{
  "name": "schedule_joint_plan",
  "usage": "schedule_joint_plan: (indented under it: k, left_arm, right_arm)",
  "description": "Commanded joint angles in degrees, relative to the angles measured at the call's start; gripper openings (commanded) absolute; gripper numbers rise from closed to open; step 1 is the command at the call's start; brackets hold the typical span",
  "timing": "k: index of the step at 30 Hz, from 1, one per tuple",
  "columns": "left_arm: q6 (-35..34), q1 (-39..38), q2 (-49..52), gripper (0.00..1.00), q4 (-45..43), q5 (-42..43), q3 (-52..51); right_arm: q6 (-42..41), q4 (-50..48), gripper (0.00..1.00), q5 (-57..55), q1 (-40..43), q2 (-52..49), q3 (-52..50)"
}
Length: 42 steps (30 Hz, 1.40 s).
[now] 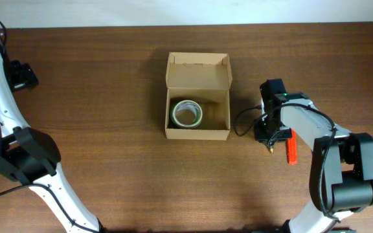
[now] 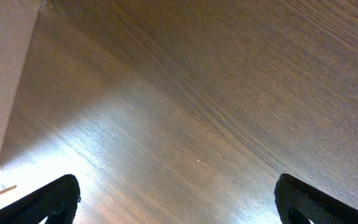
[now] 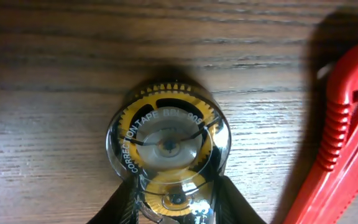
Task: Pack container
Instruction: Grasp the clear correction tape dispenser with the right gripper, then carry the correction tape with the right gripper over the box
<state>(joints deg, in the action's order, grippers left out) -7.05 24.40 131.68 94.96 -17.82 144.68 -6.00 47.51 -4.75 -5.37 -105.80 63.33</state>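
My right pincer grips the correction tape dispenser; the open cardboard box lies to its left, nearer than to my left arm.

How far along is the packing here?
Done: one tape roll lies in the open container. In hand: the right gripper pinches the correction tape, which rests on the table. Left: that, probably the red cutter beside it, and the lid flap. The left gripper is open.

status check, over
Left gripper open over table. Right gripper shut on correction tape. Box open, tape roll inside. Red cutter close alongside.
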Motion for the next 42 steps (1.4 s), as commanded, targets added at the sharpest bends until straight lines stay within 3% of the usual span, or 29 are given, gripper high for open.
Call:
schedule_joint_plan:
  k: [1,6,14,27,34,42]
  left_arm:
    - [0.68,0.15,-0.83,1.00,0.02,-0.35,-0.28]
    - [0.68,0.15,-0.83,1.00,0.02,-0.35,-0.28]
    - [0.68,0.15,-0.83,1.00,0.02,-0.35,-0.28]
    - [0.68,0.15,-0.83,1.00,0.02,-0.35,-0.28]
    - [0.68,0.15,-0.83,1.00,0.02,-0.35,-0.28]
    - [0.68,0.15,-0.83,1.00,0.02,-0.35,-0.28]
  right_arm:
    - [-0.50,-0.63,0.23,-0.26,-0.35,-1.42,-0.46]
    - [-0.50,-1.11,0.14,-0.24,-0.35,-1.40,-0.44]
    - [-0.48,-1.88,0.13,1.75,-0.35,2.03,2.51]
    - [-0.66,9.38,0.08,1.92,-1.51,14.38,18.03]
    - [-8.70,15.52,0.04,1.95,-9.31,15.34,24.87]
    - [-14.34,8.22,0.04,0.76,-20.57,13.42,25.64]
